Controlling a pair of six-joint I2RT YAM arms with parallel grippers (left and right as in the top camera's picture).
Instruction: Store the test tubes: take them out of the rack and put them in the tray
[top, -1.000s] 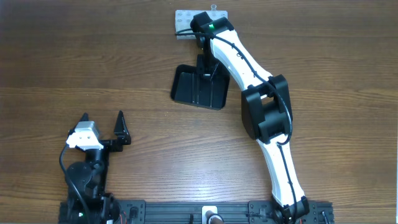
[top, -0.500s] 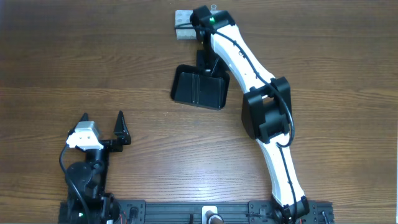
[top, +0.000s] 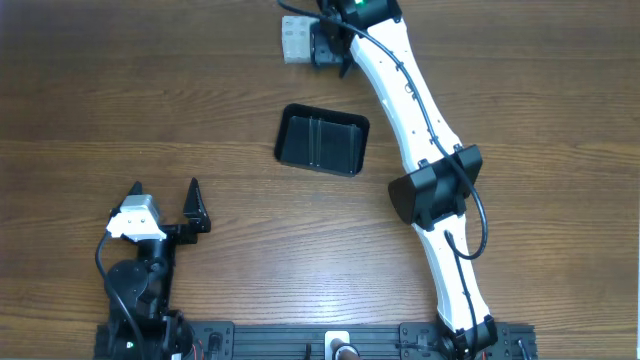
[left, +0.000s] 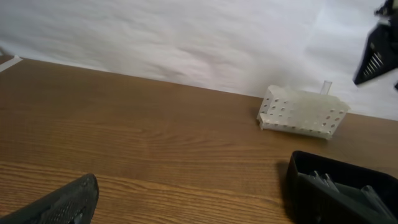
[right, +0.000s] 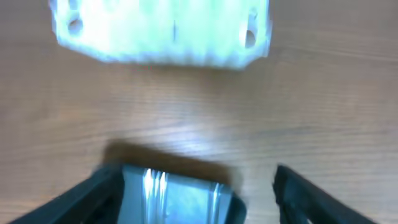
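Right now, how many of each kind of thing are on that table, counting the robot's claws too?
White rack: 1
Black tray: 1
Clear test tube, standing in the rack: 1
Grippers: 2, the left gripper and the right gripper, both open
Total: 5
I cannot tell whether any tubes lie in the tray.

Worktop (top: 120, 90), one, the surface I am mounted at: brown wood with a dark, streaky grain running side to side in the top view, and a low sheen. Black mounting rail (top: 270, 335), one, along the worktop's near edge where my bases stand. Wall (left: 155, 37), one, white, rising directly behind the worktop's far edge as seen from my left wrist. Its surface is faintly uneven, with soft grey mottling. Light: even and diffuse, with soft-edged shadows on the wood and a mild brightness across the wall.
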